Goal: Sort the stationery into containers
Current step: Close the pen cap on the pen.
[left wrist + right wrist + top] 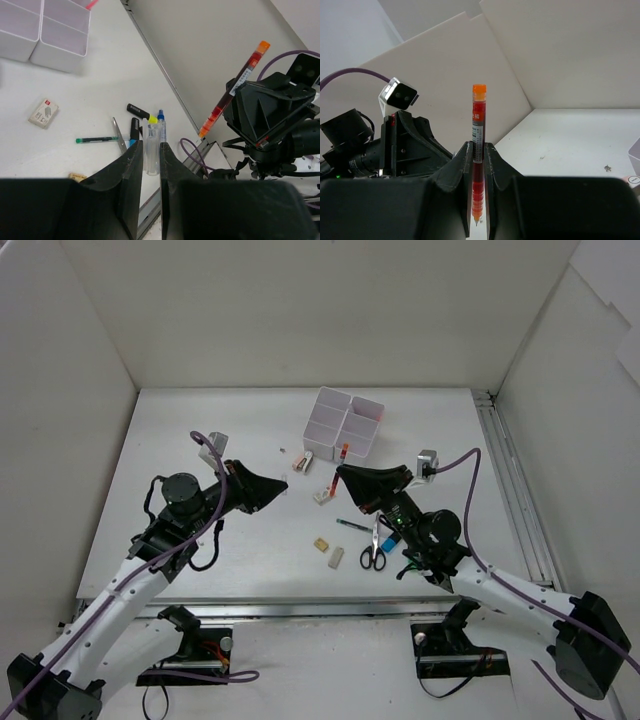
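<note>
My right gripper [342, 471] [478, 146] is shut on a red pen [478, 125], which stands upright with its orange cap up. It is just in front of the white containers [345, 420]. The red pen also shows in the top view [344, 452] and the left wrist view [232, 90]. My left gripper [282, 483] [151, 147] is shut on a small clear tube and holds it above the table, left of the right gripper. On the table lie black scissors [373, 548], a green pen [352, 525], a blue highlighter [390, 537] and a yellow highlighter [141, 113].
A sleeved white eraser [322, 494], a tan eraser [321, 544] and a white eraser [336, 557] lie in front of the containers. A small pink and dark item [303, 460] lies by the bins' left corner. A metal rail [510, 490] runs along the right edge.
</note>
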Action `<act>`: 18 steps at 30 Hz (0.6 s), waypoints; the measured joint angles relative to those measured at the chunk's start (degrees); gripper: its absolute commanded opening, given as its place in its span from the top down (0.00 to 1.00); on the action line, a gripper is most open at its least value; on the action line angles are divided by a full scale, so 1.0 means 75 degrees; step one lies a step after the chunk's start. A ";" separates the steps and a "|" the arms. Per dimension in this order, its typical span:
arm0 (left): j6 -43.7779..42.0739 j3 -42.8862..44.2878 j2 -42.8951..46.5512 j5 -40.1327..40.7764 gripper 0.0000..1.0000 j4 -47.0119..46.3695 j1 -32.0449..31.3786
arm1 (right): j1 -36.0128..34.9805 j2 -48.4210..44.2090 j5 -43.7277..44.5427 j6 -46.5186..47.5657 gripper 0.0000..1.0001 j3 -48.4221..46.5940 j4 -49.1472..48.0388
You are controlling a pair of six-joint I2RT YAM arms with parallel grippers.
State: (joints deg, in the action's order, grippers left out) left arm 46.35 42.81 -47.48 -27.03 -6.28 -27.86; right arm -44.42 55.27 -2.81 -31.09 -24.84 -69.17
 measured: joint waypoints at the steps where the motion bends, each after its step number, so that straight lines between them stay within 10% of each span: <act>1: 0.0058 0.0032 -0.0047 0.0052 1.00 0.0052 0.0000 | 0.0000 0.0041 -0.0003 0.0035 1.00 0.0000 -0.0020; 18: 0.1378 0.1381 -0.1486 0.0781 1.00 0.2331 0.0169 | -0.0041 0.0490 -0.0784 0.0557 1.00 0.0000 -0.0125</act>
State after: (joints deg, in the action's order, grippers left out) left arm 56.69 53.17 -58.63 -21.17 11.20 -26.59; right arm -44.73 58.94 -8.69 -26.92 -24.84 -70.11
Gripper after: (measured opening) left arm 0.120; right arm 0.070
